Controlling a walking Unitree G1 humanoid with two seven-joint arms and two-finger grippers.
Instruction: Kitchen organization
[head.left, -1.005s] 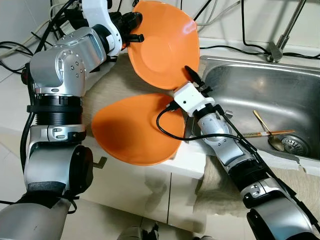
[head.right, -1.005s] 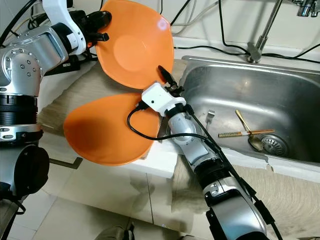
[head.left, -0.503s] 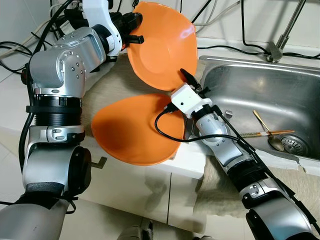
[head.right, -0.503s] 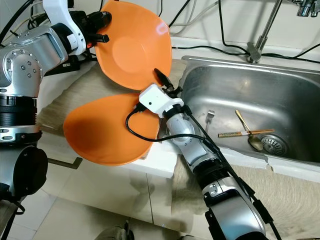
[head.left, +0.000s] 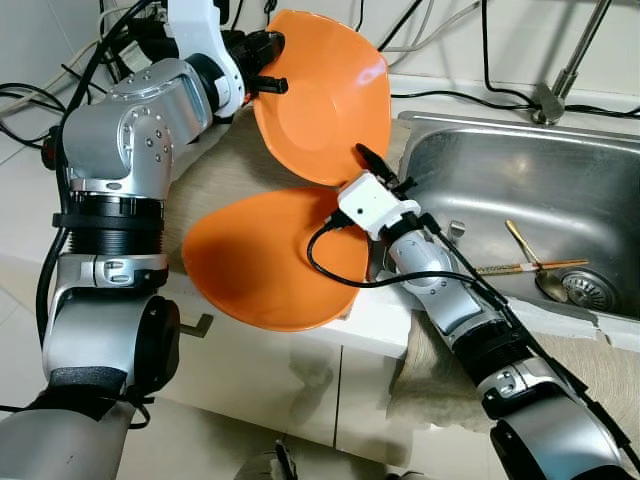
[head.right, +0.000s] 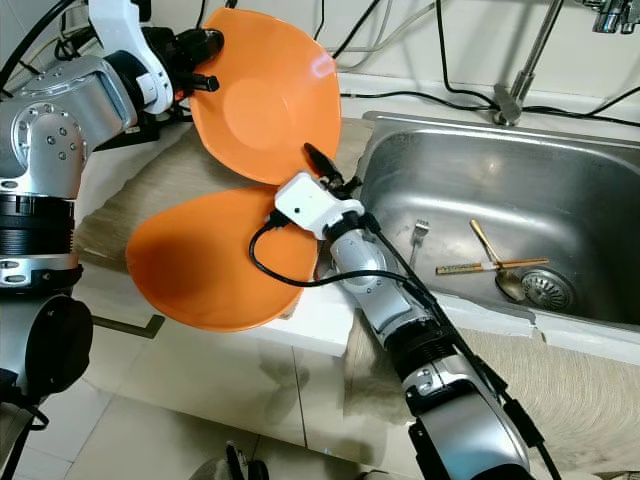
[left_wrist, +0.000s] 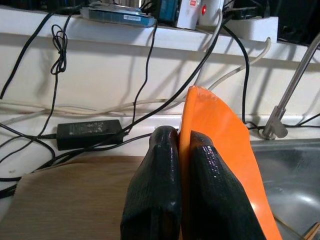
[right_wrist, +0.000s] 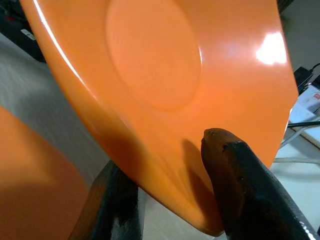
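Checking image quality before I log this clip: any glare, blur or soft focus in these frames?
Right eye view: a small glare spot on the raised orange plastic plate. Right wrist view: a bright highlight on that plate, and the near black fingers look soft. Left wrist view: sharp, though the fingers are dark. Left eye view: crisp.

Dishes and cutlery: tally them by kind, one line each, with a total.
Orange plates: 2, one held upright, one lying on the counter
Spoon in the sink: 1
Fork in the sink: 1
Chopsticks in the sink: 1 pair
Total: 5
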